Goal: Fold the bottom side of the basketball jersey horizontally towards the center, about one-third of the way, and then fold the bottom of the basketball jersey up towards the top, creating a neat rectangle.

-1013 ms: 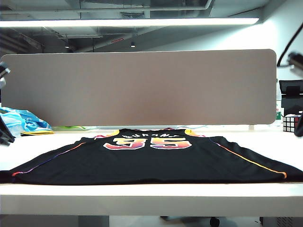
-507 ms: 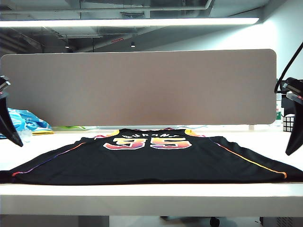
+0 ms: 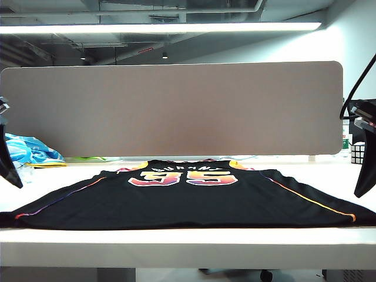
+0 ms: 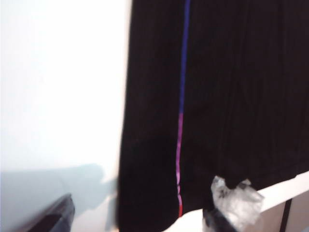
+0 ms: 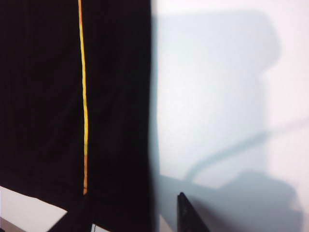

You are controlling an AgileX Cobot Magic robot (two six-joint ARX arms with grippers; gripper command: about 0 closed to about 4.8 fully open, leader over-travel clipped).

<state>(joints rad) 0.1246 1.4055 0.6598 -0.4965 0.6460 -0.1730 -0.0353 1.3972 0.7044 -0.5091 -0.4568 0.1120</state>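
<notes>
The black basketball jersey (image 3: pixel 188 200) lies flat on the white table (image 3: pixel 188 241), its orange-to-yellow 35 facing up at the far end. My left gripper (image 3: pixel 10 167) hangs above the table just off the jersey's left side. In the left wrist view the left gripper (image 4: pixel 137 220) stands open, its fingers (image 4: pixel 53 217) astride the hem corner with the blue-purple stripe (image 4: pixel 181 125). My right gripper (image 3: pixel 364 176) hovers off the jersey's right side. The right wrist view shows the right gripper (image 5: pixel 133 220) open over the hem corner with the orange stripe (image 5: pixel 84 111). Neither holds anything.
A grey partition (image 3: pixel 170 108) stands behind the table. A light blue patterned cloth (image 3: pixel 29 150) lies at the back left, and a puzzle cube (image 3: pixel 358 153) sits at the back right. Clear crumpled tape (image 4: pixel 236 200) clings to one left finger.
Both grippers have come into view from the sides and sunk toward the jersey's near corners, with their jaws now spread. The jersey has not moved.
</notes>
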